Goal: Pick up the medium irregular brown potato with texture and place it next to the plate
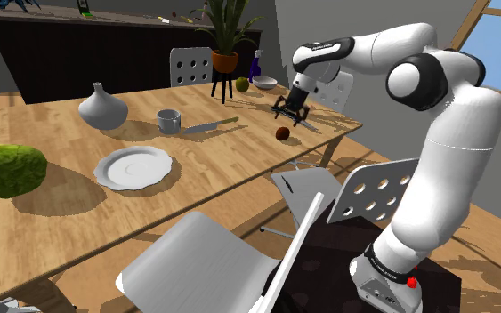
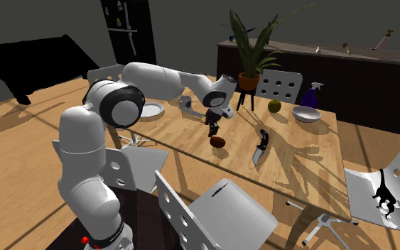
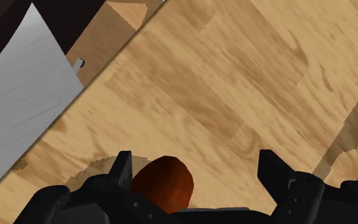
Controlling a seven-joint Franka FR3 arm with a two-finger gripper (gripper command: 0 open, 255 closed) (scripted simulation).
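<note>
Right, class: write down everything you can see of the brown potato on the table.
The potato is a small, rounded, reddish-brown lump, darker on its shaded side. It lies on the wooden table, close to the edge nearest the arm, and casts a shadow. The open gripper hangs just above it. In the wrist view the potato sits near one finger, not clasped.

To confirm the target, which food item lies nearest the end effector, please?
The reddish-brown potato by the end effector; the green fruit and leafy head lie farther.
</note>
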